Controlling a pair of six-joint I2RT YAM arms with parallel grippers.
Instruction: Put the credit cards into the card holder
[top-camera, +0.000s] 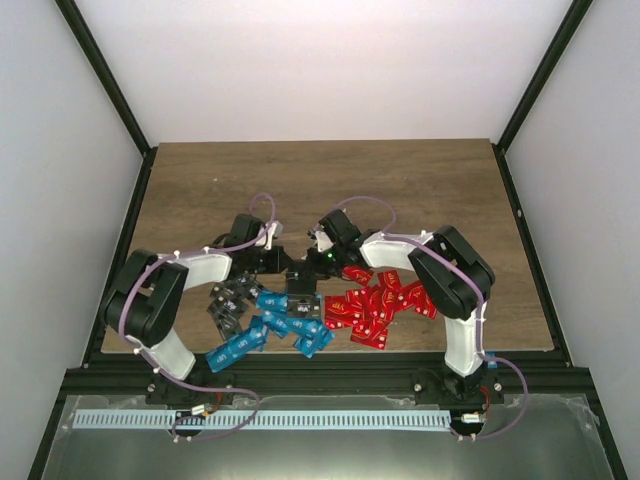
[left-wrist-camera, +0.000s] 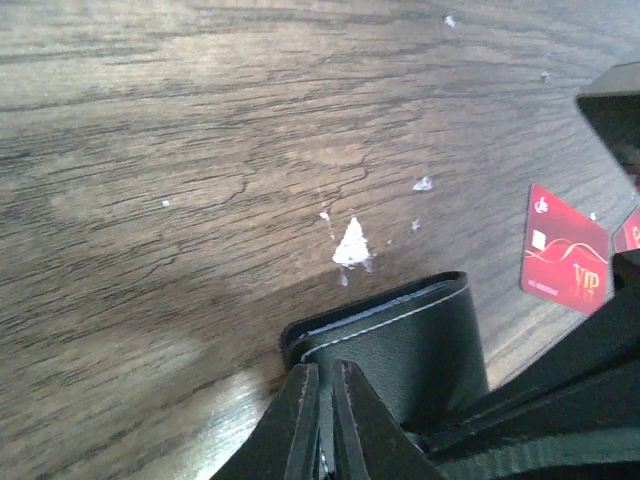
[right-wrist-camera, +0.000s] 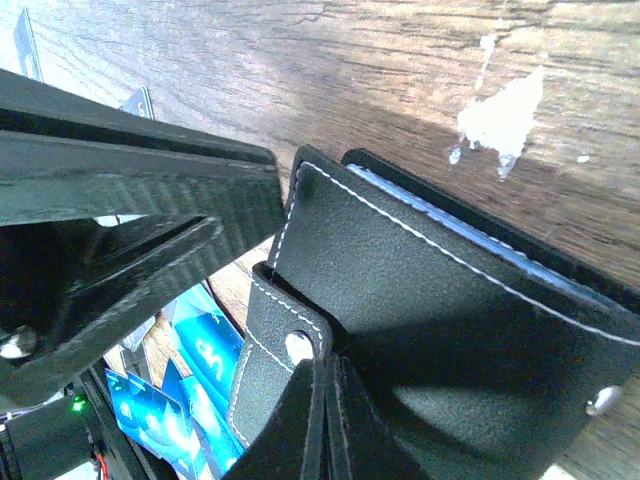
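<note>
The black card holder (top-camera: 300, 288) lies folded at mid-table, a blue-grey lining showing at its edge (right-wrist-camera: 470, 235). My left gripper (top-camera: 284, 268) comes in from the left and, in its wrist view (left-wrist-camera: 322, 372), is shut on the card holder's (left-wrist-camera: 410, 335) near edge. From the right, my right gripper (top-camera: 317, 266) is shut (right-wrist-camera: 326, 365) on the stitched cover beside the snap strap (right-wrist-camera: 275, 345). Credit cards lie loose: red ones (top-camera: 378, 308) on the right, blue ones (top-camera: 272, 330) in front, dark ones (top-camera: 228, 302) on the left. One red card (left-wrist-camera: 563, 250) lies just past the holder.
The wooden table (top-camera: 320, 185) stretches bare behind the arms, with white walls and black frame posts around it. A white chipped spot (left-wrist-camera: 351, 245) marks the wood just beyond the holder. Red cards (right-wrist-camera: 190, 385) lie by my right wrist.
</note>
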